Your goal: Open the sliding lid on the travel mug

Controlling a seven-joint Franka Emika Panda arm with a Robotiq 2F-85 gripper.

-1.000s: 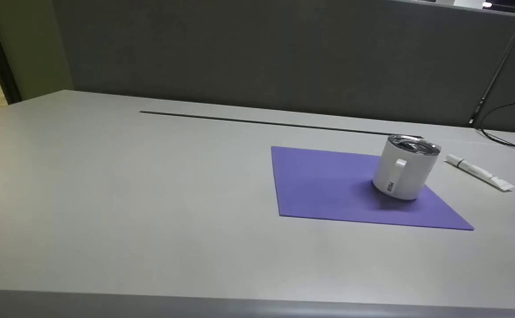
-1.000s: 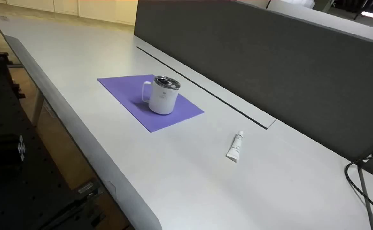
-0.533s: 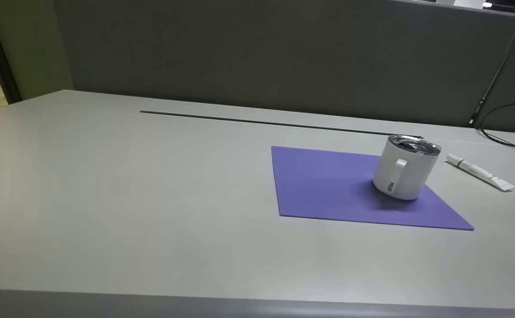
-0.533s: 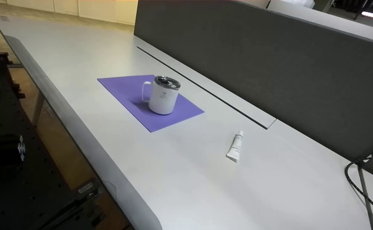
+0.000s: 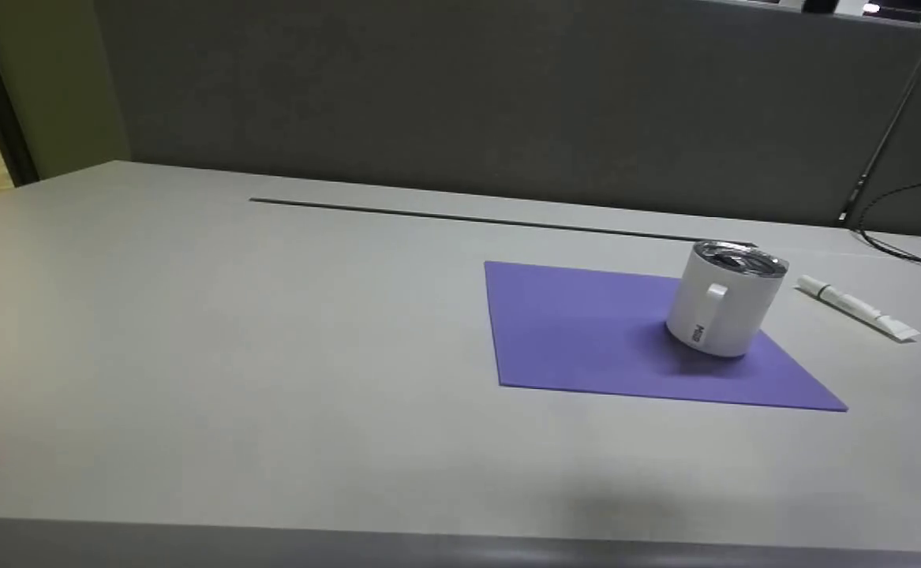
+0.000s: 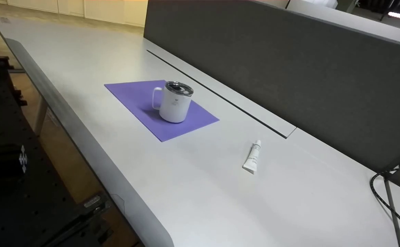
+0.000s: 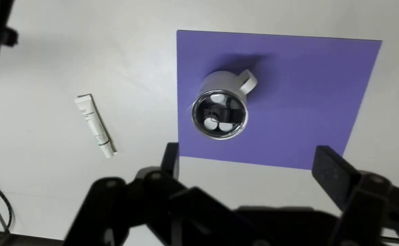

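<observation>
The white travel mug [image 5: 732, 315] stands upright on a purple mat in both exterior views [image 6: 174, 109] and in the wrist view [image 7: 220, 79]. Its round dark sliding lid [image 5: 740, 259] with a silvery rim is on top, also seen in the other pictures [image 6: 179, 88] [image 7: 220, 115]. In the wrist view a black tab lies across the lid; reflections hide whether its opening is uncovered. The mug's handle points to the upper right there. My gripper [image 7: 247, 149] is open and empty, above the table and apart from the mug, its fingers wide either side of the mat's lower edge.
The purple mat [image 5: 578, 331] lies flat on the white table [image 6: 203, 192]. A small white tube [image 6: 253, 157] lies near the mug. A dark partition [image 5: 460, 102] runs along the back edge. A black cable [image 6: 388, 199] lies at the table's far end.
Dark tips have come into the top right edge of an exterior view, and soft shadows have appeared on the table's front part. The mug, mat and tube have not moved.
</observation>
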